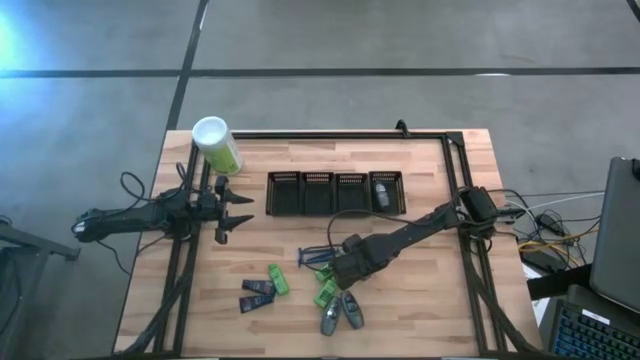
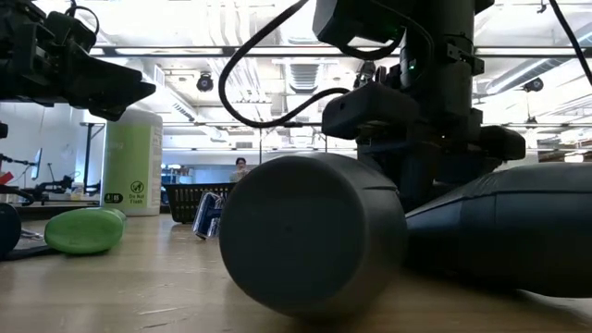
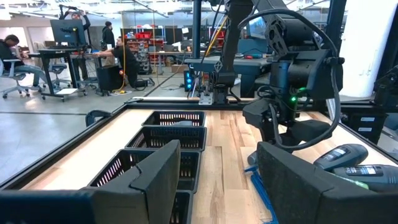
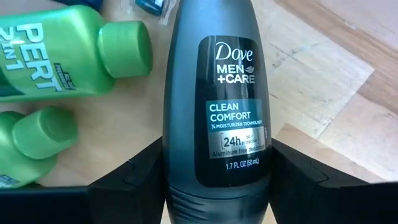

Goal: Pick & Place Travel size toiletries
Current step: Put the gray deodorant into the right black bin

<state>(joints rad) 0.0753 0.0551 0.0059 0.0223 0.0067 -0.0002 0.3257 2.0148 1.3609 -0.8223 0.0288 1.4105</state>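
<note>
My right gripper (image 1: 345, 274) points down among the toiletries near the table's front and is shut on a grey oval bottle (image 4: 214, 93) labelled Dove. Two more grey bottles (image 1: 340, 314) lie nearer the front edge and fill the low view (image 2: 314, 236). Bright green tubes (image 4: 50, 56) (image 1: 278, 280) lie flat beside it, with navy tubes (image 1: 257, 295) and blue razors (image 1: 315, 258) nearby. One grey bottle (image 1: 381, 192) lies in the rightmost bin. My left gripper (image 1: 238, 210) stands open and level at the table's left, holding nothing. My right gripper pinches the grey bottle's two narrow sides (image 4: 169, 177) between its two fingers (image 4: 127, 180), close to the ridged cap seam. The fingers come from above, pointing down, and lie across the bottle. The bottle lies flat, label up, over the wooden table.
A row of black mesh bins (image 1: 335, 192) stands at the table's middle back. A tall pale-green canister (image 1: 215, 145) with a white cap stands at the back left. A black frame rail (image 1: 330, 133) runs along the far edge. People sit in the room beyond (image 3: 12, 53).
</note>
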